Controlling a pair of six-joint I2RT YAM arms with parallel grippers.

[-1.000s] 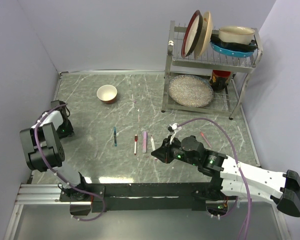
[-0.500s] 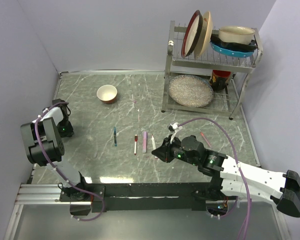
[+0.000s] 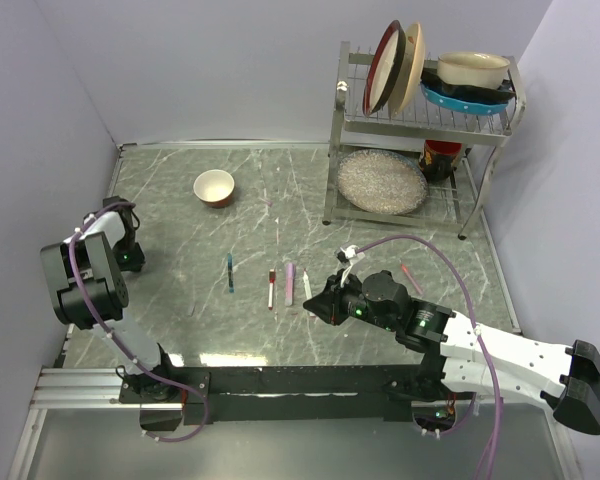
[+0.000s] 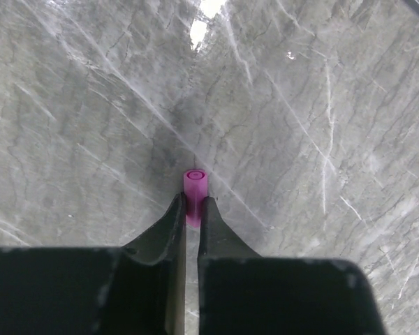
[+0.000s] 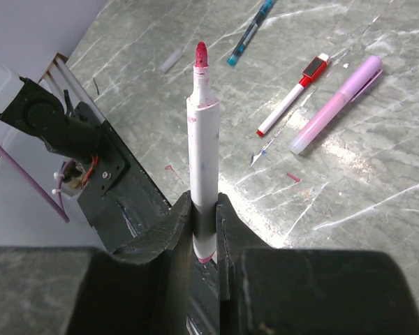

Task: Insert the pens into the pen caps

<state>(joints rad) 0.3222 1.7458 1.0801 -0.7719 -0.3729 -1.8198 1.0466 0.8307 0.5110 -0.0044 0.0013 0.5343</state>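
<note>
my left hand (image 4: 192,206) pinches the pink cap (image 4: 195,183), right hand (image 5: 204,209) clamps the pen (image 5: 202,150); I'd align them straight before pushing.

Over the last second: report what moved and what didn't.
The left arm edged slightly toward the back wall; the left gripper now pinches a pink cap. The right gripper keeps holding its red-tipped pen, and the loose pens lie unchanged.

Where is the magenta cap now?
The magenta cap is pinched in the left tool, seen in the left wrist view, at the left side of the marbled table, well apart from the pens lying mid-table.
</note>
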